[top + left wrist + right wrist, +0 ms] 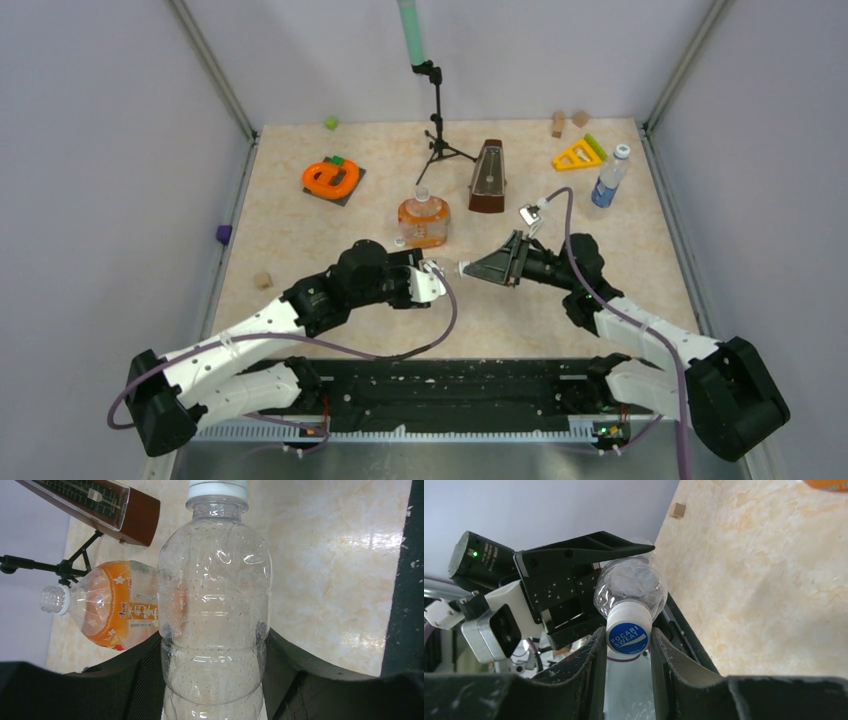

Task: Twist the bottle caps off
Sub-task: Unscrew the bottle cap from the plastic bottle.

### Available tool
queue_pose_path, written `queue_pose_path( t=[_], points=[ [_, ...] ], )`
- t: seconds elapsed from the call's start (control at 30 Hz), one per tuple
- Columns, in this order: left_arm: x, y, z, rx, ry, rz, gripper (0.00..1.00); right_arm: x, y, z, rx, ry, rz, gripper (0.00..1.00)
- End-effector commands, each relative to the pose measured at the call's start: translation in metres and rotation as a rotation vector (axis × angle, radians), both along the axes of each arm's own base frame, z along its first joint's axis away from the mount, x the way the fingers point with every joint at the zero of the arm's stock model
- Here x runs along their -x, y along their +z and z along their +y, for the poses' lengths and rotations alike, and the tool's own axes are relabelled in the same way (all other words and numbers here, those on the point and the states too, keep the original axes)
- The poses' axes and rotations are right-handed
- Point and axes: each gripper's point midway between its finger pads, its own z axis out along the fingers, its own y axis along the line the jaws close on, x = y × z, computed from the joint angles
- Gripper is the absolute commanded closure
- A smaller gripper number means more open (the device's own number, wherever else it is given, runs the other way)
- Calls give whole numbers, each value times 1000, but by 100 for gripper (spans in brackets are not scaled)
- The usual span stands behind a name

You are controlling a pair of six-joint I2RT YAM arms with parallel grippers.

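My left gripper (pixel 432 280) is shut on the body of the plain clear bottle (pixel 215 595) and holds it lying level, neck towards the right arm. My right gripper (pixel 628 636) is shut on its cap (pixel 628 634), white with a blue top, which sits on the neck. In the top view the cap (pixel 465 268) shows between the two grippers. The squat orange bottle (pixel 423 222) stands behind them with a bare threaded neck (pixel 54 600). A small pale round thing (pixel 399 242) lies beside it. The blue-label bottle (pixel 607 180) stands capped at the far right.
A brown metronome (pixel 488 177) and a black tripod stand (pixel 438 140) are behind the orange bottle. An orange toy on a dark plate (pixel 331 178) is at the back left, a yellow triangle (pixel 578 155) at the back right. Small wooden blocks (pixel 263 281) lie scattered.
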Motion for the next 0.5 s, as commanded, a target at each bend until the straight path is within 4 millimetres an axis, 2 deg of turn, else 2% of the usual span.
queue_pose_path(
  t=[0.0, 0.07, 0.13, 0.23, 0.4, 0.47],
  points=[
    [13, 45, -24, 170, -75, 30, 100, 6, 24, 5, 33, 66, -216, 97],
    [20, 49, -28, 183, -106, 61, 100, 13, 30, 7, 37, 124, -293, 98],
    [27, 56, -33, 196, -146, 83, 100, 18, 28, 7, 70, 175, -342, 100],
    [41, 70, -37, 216, -207, 129, 100, 22, 28, 8, 119, 237, -399, 100],
    [59, 93, -39, 253, -288, 160, 100, 33, 39, 6, 133, 318, -507, 100],
    [65, 97, -39, 253, -310, 176, 100, 34, 40, 4, 142, 319, -541, 95]
  ],
)
